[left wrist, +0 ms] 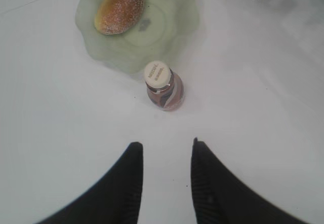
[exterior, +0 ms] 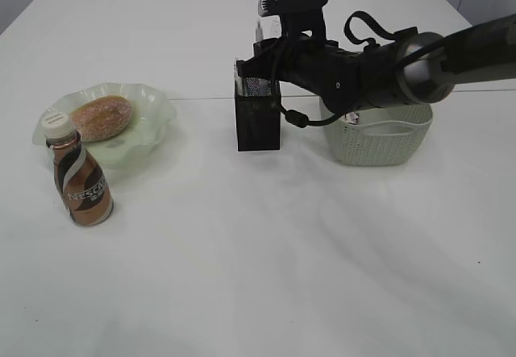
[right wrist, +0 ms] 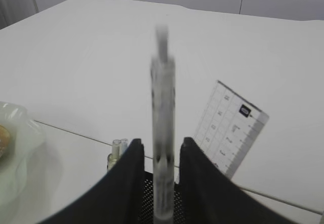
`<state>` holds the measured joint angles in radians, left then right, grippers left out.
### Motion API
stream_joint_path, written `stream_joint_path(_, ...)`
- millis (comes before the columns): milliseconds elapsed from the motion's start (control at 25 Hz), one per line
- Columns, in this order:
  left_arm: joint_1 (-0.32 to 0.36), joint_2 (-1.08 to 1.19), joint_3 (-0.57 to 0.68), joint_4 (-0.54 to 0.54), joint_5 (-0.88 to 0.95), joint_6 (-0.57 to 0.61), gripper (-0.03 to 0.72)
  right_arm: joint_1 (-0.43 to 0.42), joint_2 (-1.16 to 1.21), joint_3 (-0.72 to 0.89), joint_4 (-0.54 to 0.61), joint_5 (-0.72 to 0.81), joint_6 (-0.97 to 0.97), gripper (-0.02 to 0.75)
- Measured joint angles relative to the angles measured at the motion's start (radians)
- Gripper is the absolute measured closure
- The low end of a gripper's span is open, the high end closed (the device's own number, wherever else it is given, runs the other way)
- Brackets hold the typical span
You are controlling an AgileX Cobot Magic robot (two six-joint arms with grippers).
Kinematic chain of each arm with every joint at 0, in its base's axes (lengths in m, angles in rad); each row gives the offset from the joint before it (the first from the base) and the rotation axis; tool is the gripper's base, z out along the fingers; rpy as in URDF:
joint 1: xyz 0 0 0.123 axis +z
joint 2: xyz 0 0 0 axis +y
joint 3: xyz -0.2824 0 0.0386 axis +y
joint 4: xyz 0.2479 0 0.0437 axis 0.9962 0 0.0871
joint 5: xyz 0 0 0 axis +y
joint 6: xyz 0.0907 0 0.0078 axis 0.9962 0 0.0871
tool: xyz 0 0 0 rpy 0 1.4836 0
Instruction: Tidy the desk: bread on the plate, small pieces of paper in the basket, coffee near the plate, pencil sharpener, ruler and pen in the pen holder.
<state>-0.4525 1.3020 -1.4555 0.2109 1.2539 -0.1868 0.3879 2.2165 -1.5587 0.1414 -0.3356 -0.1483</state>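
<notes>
One item being released: my right gripper [right wrist: 158,153] lets the pen [right wrist: 162,133] go upright into the pen holder [exterior: 258,119], ruler [right wrist: 230,133] at its 2 o'clock. Finish the release, then draw back. Left gripper [left wrist: 164,150] hangs unclenched, coffee [left wrist: 164,87] at 12.

My right arm [exterior: 419,63] comes in from the right edge and stretches left across the middle of the table, wrist roughly level. Its right gripper [right wrist: 159,168] has both black fingers [right wrist: 132,173] parting around a pen [right wrist: 162,133] standing upright between them. My left gripper [left wrist: 164,176] hangs above the near-left side, pointing down, fingers parted with nothing between them.
</notes>
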Motion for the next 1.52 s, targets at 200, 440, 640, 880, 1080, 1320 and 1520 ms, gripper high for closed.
stream_joint_path(200,0.0,0.0,0.0,0.0,0.0,0.0,0.449,0.0,0.0,0.0,-0.002,0.017,0.0,0.415)
stream_joint_path(440,0.0,0.0,0.0,0.027,0.0,0.0,0.449,0.0,-0.078,0.0,-0.002,0.226,0.0,0.394)
stream_joint_path(640,0.0,-0.002,0.0,0.05,0.0,-0.006,0.389,0.002,-0.243,0.0,0.035,0.473,0.0,0.393)
stream_joint_path(880,0.0,-0.093,0.0,0.022,0.001,-0.025,0.254,0.004,-0.44,0.0,0.104,0.83,0.0,0.393)
stream_joint_path(1080,0.0,-0.221,0.0,-0.059,0.005,-0.029,0.243,0.004,-0.585,0.0,0.159,1.066,0.0,0.393)
stream_joint_path(1320,0.0,-0.399,0.0,-0.19,0.008,-0.031,0.249,0.004,-0.726,0.0,0.163,1.28,-0.009,0.393)
stream_joint_path(1520,0.0,-0.547,0.028,-0.211,0.012,-0.004,0.252,0.004,-0.87,0.107,0.163,1.324,-0.009,0.393)
